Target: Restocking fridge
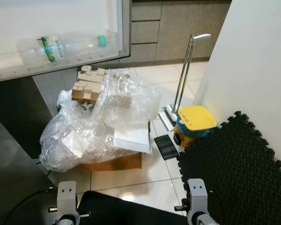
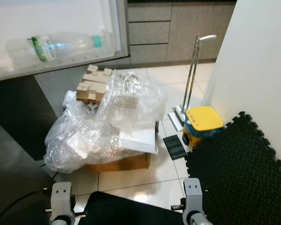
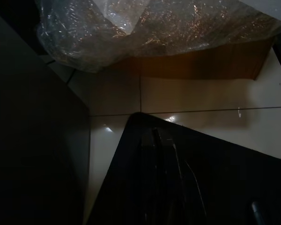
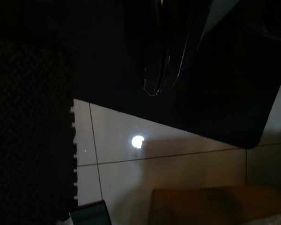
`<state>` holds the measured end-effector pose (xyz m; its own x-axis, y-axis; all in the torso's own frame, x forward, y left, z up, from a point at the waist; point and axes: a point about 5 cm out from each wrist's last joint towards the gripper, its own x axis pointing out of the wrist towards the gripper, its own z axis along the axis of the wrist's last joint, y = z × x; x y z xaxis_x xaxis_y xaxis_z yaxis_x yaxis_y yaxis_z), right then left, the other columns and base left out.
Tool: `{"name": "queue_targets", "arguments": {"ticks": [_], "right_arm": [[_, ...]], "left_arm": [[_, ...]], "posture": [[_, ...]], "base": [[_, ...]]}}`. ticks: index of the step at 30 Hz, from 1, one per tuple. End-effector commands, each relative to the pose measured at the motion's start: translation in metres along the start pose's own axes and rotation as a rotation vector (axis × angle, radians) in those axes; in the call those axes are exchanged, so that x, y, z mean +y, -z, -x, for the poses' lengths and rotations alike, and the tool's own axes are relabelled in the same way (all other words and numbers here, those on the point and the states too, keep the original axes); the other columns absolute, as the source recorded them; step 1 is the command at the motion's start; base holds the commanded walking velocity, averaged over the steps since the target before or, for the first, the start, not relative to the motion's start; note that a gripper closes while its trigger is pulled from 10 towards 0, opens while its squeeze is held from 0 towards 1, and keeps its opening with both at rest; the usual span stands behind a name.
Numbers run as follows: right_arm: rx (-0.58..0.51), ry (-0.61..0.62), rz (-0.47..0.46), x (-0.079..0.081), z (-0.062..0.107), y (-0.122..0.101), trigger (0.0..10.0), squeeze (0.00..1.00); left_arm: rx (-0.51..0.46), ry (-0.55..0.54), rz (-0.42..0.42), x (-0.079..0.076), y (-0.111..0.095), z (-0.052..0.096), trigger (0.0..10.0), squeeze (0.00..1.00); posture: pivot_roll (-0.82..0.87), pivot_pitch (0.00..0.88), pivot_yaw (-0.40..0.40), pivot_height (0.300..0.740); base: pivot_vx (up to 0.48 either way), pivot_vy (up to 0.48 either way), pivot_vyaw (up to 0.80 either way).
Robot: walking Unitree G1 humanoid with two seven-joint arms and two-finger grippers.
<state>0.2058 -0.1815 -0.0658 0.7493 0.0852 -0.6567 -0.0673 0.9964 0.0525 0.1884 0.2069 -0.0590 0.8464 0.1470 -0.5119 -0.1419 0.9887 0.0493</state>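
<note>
Both arms hang low, close to the body, wrists at the bottom edge of the head view. Left claw [image 3: 161, 154] points down at a black pad [image 3: 215, 173] on the floor; fingers look pressed together, dim though. Right claw [image 4: 161, 70] hangs over the same pad; its dark fingers meet at the tips, holding nothing.

Just ahead on the tile floor [image 1: 145, 183]: 1 brown box [image 1: 114, 161], mostly buried under 1 big heap of clear wrap [image 1: 98, 124]. 1 white slab [image 1: 131, 138] lies in the wrap. Behind it, 1 stack of pale cardboard inserts [image 1: 86, 84].

To the right: 1 black foam mat [image 1: 239, 173], jigsaw edge. At its far corner 1 yellow-lidded bin [image 1: 195, 123], 1 small dark mat [image 1: 166, 146] beside it, and 1 upright metal handle [image 1: 185, 70] behind.

Farther, up left: open fridge door [image 1: 124, 28], with 1 clear bottle [image 1: 61, 47], green cap, green label, lying on its side in the door shelf. Grey drawers [image 1: 147, 30] at the back, 3 fronts visible.
</note>
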Motion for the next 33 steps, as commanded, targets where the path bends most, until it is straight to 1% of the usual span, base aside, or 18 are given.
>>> {"name": "queue_targets", "arguments": {"ticks": [1, 28, 33], "right_arm": [[0.016, 0.0, -0.003, -0.0007, 0.0022, 0.0057, 10.0, 0.0], [0.019, -0.006, -0.011, 0.0034, 0.0025, 0.0084, 10.0, 0.0], [0.023, -0.011, -0.012, 0.0049, 0.0028, 0.01, 10.0, 0.0]], "left_arm": [[0.009, 0.007, 0.006, -0.0031, 0.0038, 0.0021, 10.0, 0.0], [0.013, 0.015, 0.002, -0.0017, 0.0053, 0.0034, 10.0, 0.0], [0.015, 0.009, 0.0, -0.0007, 0.0058, 0.0038, 10.0, 0.0]], "posture": [[-0.09, 0.069, -0.022, 0.74], [-0.08, 0.095, -0.02, 0.74], [-0.08, 0.097, -0.026, 0.74]], "base": [[-0.307, 0.0, 0.0], [-0.29, 0.0, 0.0], [0.0, 0.0, 0.0]]}}
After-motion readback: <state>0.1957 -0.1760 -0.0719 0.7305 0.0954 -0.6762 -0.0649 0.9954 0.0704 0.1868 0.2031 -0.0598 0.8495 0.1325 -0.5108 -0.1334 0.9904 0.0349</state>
